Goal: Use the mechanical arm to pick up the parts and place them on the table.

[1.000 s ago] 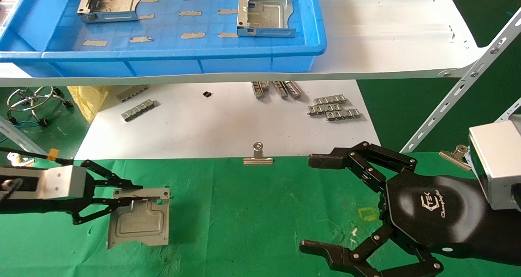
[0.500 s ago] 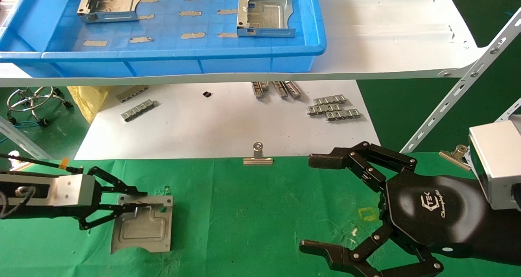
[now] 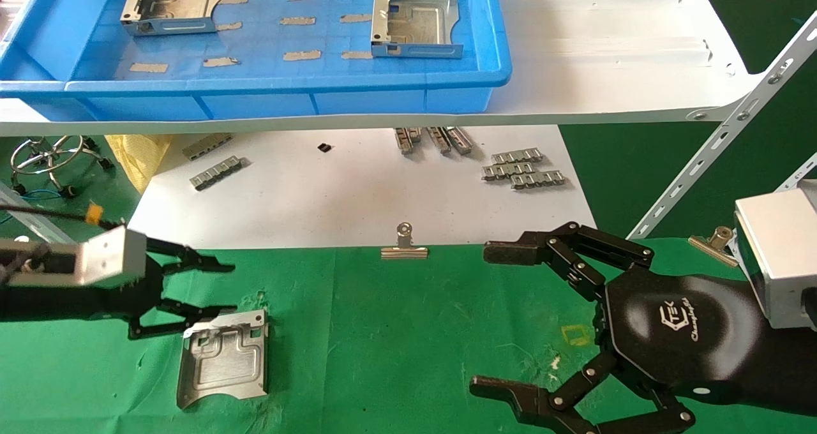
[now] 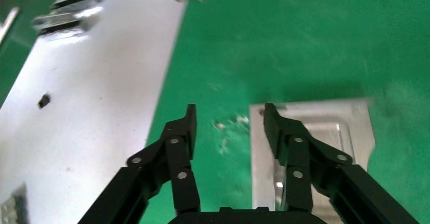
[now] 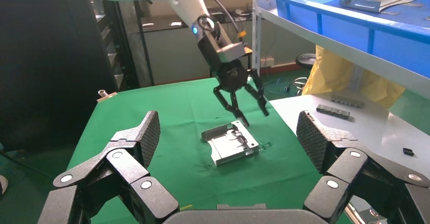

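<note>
Now that one part (image 3: 223, 359) lies flat on the green bench (image 3: 396, 332), near the left, the left hand (image 3: 214, 287) hangs just above its far edge with fingers spread and nothing between them. Two more parts (image 3: 418, 22) sit in the blue bin (image 3: 268, 99) on the white shelf (image 3: 606, 51), far beyond both arms; judging by position, the left hand is nearer the left one (image 3: 172, 3) and would have to travel far and upward to reach it. Over the near right of the bench, the right hand (image 3: 504, 319) hovers wide open and empty.
</note>
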`<state>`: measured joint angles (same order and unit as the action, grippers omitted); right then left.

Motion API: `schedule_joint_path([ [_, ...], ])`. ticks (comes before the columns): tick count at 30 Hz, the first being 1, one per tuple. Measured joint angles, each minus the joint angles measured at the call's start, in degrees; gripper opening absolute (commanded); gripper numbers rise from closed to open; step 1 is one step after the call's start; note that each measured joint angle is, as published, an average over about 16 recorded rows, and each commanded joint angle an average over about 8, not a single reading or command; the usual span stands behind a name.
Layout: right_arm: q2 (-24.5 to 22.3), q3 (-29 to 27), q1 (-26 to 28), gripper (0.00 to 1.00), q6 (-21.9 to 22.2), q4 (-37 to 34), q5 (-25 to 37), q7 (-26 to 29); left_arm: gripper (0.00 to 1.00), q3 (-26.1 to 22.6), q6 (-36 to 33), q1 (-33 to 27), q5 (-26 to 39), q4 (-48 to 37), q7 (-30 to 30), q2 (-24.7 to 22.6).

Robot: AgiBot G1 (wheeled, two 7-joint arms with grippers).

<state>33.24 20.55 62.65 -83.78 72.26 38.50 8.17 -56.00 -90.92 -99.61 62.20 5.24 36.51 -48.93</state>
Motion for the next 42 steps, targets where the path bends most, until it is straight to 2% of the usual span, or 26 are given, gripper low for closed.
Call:
schedule_joint_path([
  [8,0.00,0.00,-0.01,1.00,0.01,-0.01,0.00,0.00,1.00,1.33,-0.40,1.63,-3.09,-0.86,-6.48,-0.08],
  [20,-0.01,0.00,-0.01,1.00,0.02,-0.02,-0.01,-0.01,1.00,2.96,-0.17,3.30,-4.10,1.68,-8.72,0.39],
  [42,-0.01,0.01,0.00,1.00,0.02,-0.03,-0.01,-0.01,1.00,15.83,1.71,15.36,-9.73,24.89,-22.06,5.11],
])
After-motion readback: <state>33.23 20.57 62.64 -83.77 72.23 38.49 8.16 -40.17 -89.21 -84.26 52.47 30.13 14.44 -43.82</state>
